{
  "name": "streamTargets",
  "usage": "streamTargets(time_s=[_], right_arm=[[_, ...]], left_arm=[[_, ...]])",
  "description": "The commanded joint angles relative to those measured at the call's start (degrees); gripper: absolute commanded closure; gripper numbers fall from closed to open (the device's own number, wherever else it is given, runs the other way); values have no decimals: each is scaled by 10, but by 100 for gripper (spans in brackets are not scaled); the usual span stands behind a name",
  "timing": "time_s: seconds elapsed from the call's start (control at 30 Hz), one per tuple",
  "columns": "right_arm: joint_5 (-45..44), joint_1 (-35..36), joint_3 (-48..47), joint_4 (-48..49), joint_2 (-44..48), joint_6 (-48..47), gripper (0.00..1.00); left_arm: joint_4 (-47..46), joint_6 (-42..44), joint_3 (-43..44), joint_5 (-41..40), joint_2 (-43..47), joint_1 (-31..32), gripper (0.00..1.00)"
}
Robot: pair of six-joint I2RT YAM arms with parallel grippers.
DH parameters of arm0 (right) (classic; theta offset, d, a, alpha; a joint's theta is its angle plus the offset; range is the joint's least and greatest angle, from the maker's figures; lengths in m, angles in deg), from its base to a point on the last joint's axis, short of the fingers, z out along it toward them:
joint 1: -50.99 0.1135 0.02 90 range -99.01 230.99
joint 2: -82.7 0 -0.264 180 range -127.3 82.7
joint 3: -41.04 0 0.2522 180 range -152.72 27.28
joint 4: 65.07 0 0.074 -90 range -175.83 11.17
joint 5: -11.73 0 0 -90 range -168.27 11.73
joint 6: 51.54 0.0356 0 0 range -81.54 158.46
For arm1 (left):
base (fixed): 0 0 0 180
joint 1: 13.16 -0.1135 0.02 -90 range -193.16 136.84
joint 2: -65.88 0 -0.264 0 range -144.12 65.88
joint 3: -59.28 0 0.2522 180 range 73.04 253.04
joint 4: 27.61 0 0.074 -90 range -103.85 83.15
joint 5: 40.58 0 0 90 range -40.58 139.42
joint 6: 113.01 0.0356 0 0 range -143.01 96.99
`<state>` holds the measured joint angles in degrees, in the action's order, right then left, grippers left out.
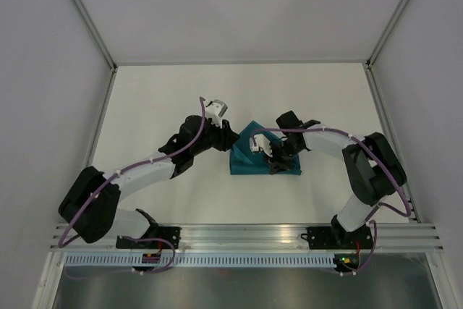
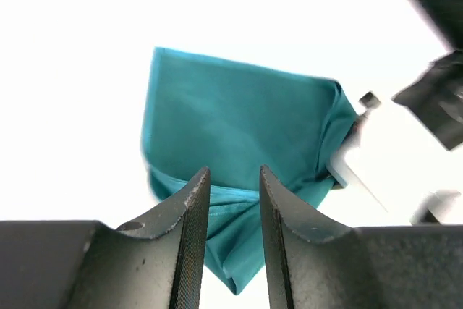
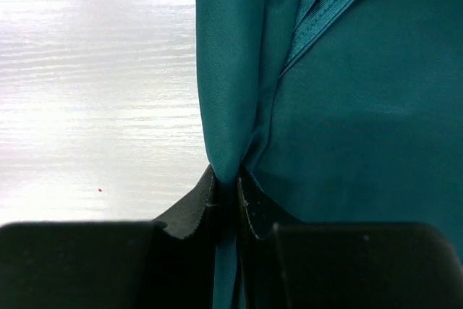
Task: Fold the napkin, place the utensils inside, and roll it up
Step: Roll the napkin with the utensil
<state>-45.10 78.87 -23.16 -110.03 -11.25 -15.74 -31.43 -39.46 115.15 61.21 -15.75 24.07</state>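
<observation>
The teal napkin point(image 1: 249, 155) lies folded and bunched on the white table, between my two grippers. In the left wrist view the napkin point(image 2: 239, 117) shows a flat upper layer with a loose fold hanging under it. My left gripper point(image 1: 230, 138) sits at the cloth's left edge; its jaws point(image 2: 234, 179) stand apart with nothing pinched between them. My right gripper point(image 1: 272, 154) rests over the napkin's right part. In the right wrist view that gripper point(image 3: 228, 182) is shut on a gathered fold of the napkin point(image 3: 347, 121). The utensils are out of view.
The white table point(image 1: 159, 106) is bounded by metal rails at the left point(image 1: 101, 128), right point(image 1: 383, 121) and back. A slotted aluminium rail point(image 1: 246, 235) carrying both arm bases runs along the near edge. Pale walls rise behind the rails.
</observation>
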Motion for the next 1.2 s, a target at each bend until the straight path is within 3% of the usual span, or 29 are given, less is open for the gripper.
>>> streamTargets(time_s=[0.0, 0.07, 0.2, 0.47, 0.7, 1.17], right_arm=[[33, -20, -50, -138, -104, -70, 100], [38, -27, -94, -177, -153, -79, 100], [51, -45, -160, -247, -221, -100, 100], [50, -58, -247, -300, -311, -98, 100], [45, -62, -276, -318, -354, -91, 100], [55, -71, -324, -347, -397, -83, 99]], left_arm=[[-94, 46, -57, -177, 80, 46, 61], [-94, 82, -68, -242, 110, 71, 60], [-102, 233, -67, -393, 102, 183, 59], [-191, 410, -64, -487, -32, 318, 53], [-206, 512, -34, -472, -143, 391, 50], [-89, 513, 8, -361, -211, 401, 44]])
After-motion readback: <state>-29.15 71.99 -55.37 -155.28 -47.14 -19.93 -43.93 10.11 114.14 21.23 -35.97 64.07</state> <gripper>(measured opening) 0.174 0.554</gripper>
